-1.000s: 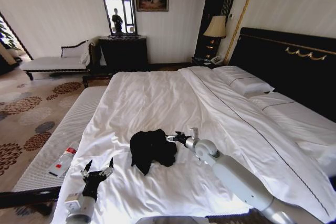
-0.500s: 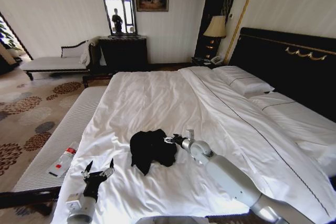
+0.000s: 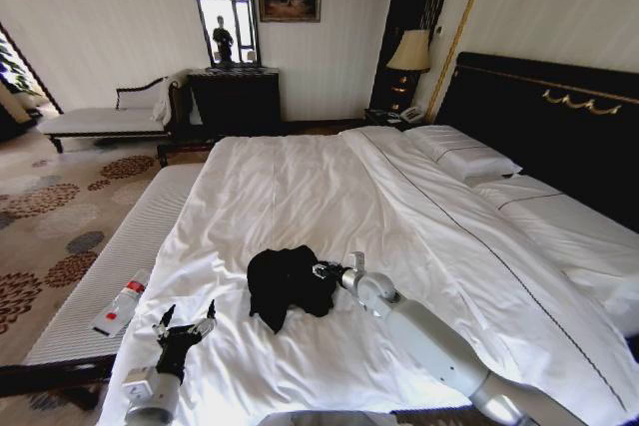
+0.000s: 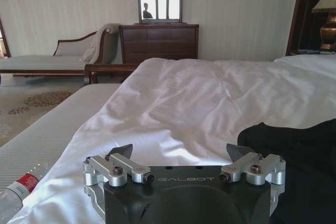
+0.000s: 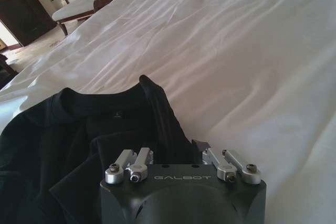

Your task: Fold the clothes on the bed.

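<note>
The clothes, one crumpled black T-shirt [image 3: 285, 286], lie on the near part of the white bed [image 3: 300, 187]. My right gripper [image 3: 319, 271] is low on the sheet at the shirt's right edge. In the right wrist view this gripper [image 5: 176, 150] is open but narrowed. A fold of the shirt [image 5: 79, 129] lies between its fingers, and one fingertip [image 5: 199, 144] rests on the sheet beside the fabric. Well left of the shirt, by the bed's near left corner, my left gripper [image 3: 185, 324] hangs wide open. The left wrist view shows that gripper [image 4: 181, 150] holding nothing, the shirt [image 4: 294, 150] off to one side.
A pale striped bench [image 3: 110, 256] runs along the bed's left side with a water bottle [image 3: 122, 306] on it. Pillows [image 3: 469, 157] and the dark headboard [image 3: 559, 117] are at the right. A dark dresser [image 3: 235, 97] and a chaise longue [image 3: 100, 119] stand by the far wall.
My right gripper has lowered to the sheet at the shirt's right edge. The left gripper and the shirt have not moved.
</note>
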Robot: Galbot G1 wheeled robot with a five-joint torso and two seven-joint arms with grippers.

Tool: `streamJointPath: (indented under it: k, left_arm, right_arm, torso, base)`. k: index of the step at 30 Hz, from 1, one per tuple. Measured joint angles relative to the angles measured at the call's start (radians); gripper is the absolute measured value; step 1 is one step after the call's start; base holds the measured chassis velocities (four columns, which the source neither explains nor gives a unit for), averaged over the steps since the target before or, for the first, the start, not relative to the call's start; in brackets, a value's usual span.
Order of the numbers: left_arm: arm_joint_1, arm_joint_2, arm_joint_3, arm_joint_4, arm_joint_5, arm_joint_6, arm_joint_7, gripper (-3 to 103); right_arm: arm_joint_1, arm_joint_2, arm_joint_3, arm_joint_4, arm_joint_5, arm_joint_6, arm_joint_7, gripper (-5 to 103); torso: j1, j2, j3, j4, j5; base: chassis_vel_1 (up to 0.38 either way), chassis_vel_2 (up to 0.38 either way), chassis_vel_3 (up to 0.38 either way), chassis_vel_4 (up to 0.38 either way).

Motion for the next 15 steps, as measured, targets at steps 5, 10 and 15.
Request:
streamJointPath:
  k: [5,10,15]
  left_arm:
    - [-0.01,-0.001,0.005,0.012,-0.001,0.005,-0.006,100]
    - [-0.011,-0.002,0.007,0.014,-0.004,0.007,-0.007,100]
    - [-0.012,-0.001,0.006,0.015,-0.008,0.007,-0.007,100]
  right_arm:
    - [0.001,0.006,-0.004,0.002,-0.001,0.003,0.006,25]
    - [0.001,0.006,-0.003,0.011,-0.001,0.006,0.012,3]
    - [-0.003,0.002,-0.003,0.031,-0.002,0.007,0.015,1]
  torso:
    - [0.0,0.0,0.0,0.0001,-0.0001]
    - [0.0,0.0,0.0,0.0001,0.0]
    - [0.0,0.0,0.0,0.0002,0.0]
  base:
    - [0.0,0.0,0.0,0.0]
    - [0.0,0.0,0.0,0.0]
    - [0.0,0.0,0.0,0.0]
